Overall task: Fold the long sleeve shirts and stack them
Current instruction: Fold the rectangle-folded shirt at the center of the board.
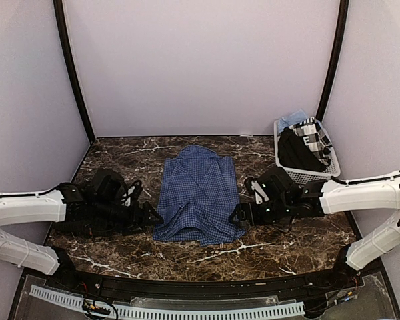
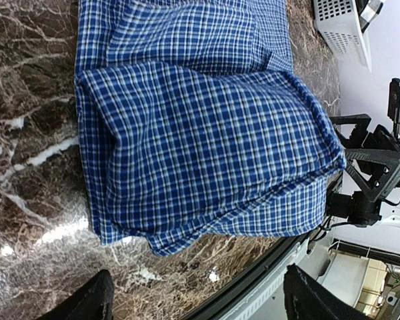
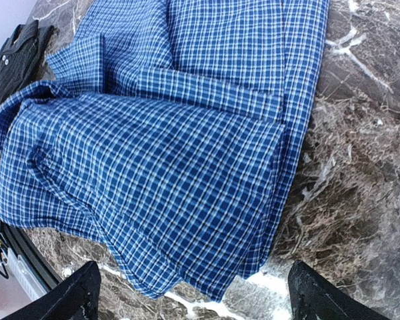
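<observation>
Jaws on both grippers stand wide apart and hold nothing. The left gripper [image 1: 152, 217] sits low at the left edge of the blue checked shirt [image 1: 199, 193], the right gripper [image 1: 237, 215] at its right edge. The shirt lies mid-table on the marble table [image 1: 287, 247], its near end doubled over. A near-black shirt [image 1: 105, 181] lies bunched further left, beside the left arm.

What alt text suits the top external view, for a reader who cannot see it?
A partly folded blue checked shirt lies on a marble table, with the left tool and the right tool open beside its near end. A white basket of clothes stands far right.
</observation>
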`<action>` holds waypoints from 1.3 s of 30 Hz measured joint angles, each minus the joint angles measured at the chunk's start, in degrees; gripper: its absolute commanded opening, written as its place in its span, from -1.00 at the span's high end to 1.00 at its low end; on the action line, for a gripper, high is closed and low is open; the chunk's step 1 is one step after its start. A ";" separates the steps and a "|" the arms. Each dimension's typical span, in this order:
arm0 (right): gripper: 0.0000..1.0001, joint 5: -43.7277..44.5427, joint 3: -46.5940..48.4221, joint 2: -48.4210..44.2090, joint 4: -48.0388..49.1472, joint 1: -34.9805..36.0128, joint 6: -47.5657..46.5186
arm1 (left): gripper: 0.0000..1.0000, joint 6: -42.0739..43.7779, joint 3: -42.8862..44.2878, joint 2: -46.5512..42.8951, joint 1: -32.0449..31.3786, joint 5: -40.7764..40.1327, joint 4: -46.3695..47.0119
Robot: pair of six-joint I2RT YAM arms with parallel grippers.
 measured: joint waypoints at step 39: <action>-0.59 4.28 -0.74 1.86 -1.79 6.38 1.95 | 0.81 -4.48 5.35 11.89 -6.58 -6.29 5.73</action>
